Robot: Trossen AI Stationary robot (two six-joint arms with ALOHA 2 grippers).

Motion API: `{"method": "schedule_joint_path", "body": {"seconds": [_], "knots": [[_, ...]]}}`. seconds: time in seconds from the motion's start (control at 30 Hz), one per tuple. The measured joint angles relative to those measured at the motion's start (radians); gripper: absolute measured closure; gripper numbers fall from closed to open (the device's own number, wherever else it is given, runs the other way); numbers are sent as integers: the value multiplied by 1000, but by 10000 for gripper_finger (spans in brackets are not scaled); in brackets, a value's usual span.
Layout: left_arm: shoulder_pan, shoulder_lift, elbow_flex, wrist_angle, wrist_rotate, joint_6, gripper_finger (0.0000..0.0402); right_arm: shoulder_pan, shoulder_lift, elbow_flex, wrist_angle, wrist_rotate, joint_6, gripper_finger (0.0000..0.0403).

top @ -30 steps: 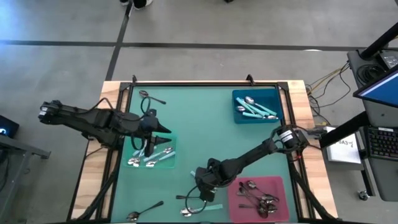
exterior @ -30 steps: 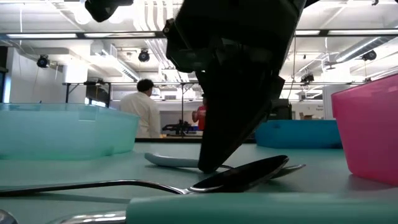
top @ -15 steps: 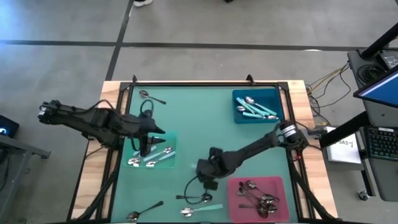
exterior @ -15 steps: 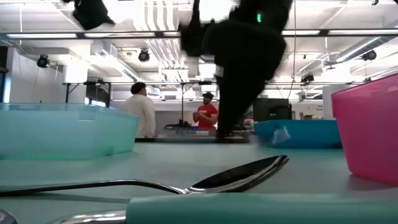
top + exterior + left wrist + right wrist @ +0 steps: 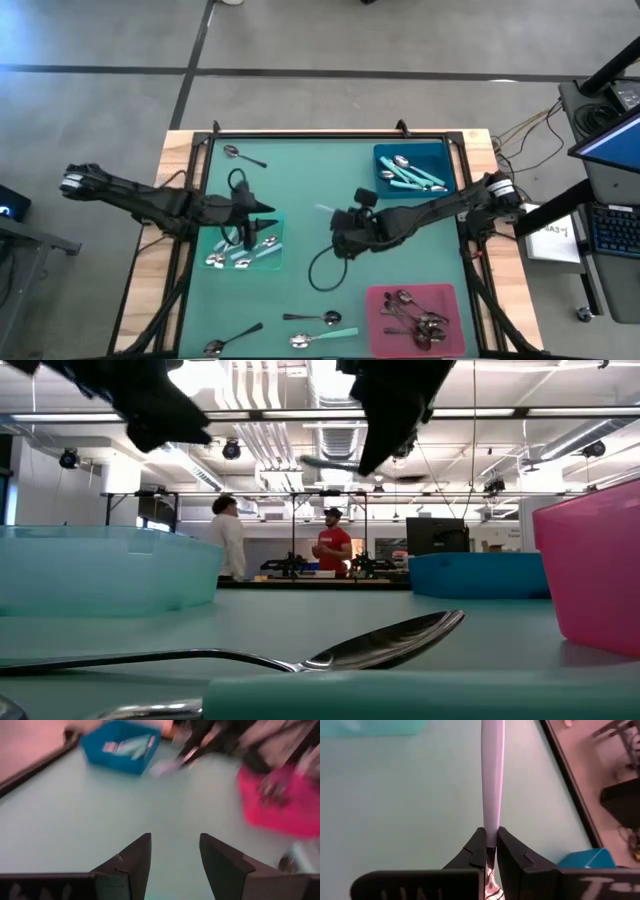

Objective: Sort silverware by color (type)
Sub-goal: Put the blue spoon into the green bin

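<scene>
Spoon in grip: the right gripper (image 5: 338,222) now sits near the middle of the table (image 5: 300,180), where a second ago we saw it low at the near edge beside the pink tray (image 5: 412,318). Its jaws are clamped on a pale-handled spoon (image 5: 493,780), lifted clear of the surface. We see two spoons (image 5: 320,328) left lying where it was. The left gripper (image 5: 262,222) stays over the pale teal tray (image 5: 278,258) holding spoons, jaws apart and empty. More spoons lie in the blue tray (image 5: 412,172) at far right.
</scene>
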Motion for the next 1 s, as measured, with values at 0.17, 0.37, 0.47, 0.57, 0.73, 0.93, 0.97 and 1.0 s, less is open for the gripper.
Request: {"method": "schedule_joint_path", "body": {"seconds": [0.17, 0.37, 0.47, 0.57, 0.73, 0.93, 0.97, 1.0], "knots": [[0, 22, -237, 609, 0, 54, 249, -55, -2, -44, 155, 7, -131, 390], [1, 74, -384, 954, -111, 65, 249, -102, 4, -56, 371, 7, -272, 390], [1, 115, -386, 1012, -127, 65, 249, -110, 4, -58, 499, 6, -368, 390], [0, 159, -361, 1012, -129, 75, 249, -113, 6, -59, 594, 6, -447, 390], [0, 216, -318, 1018, -133, 131, 249, -115, 6, -59, 668, 5, -523, 390], [0, 243, -275, 1023, -251, 178, 249, -110, 7, -59, 679, -69, -574, 390], [1, 243, -273, 1023, -267, 178, 249, -109, 7, -59, 679, -92, -579, 390], [1, 243, -268, 1023, -268, 179, 249, -108, 7, -59, 682, -102, -585, 390]]}}
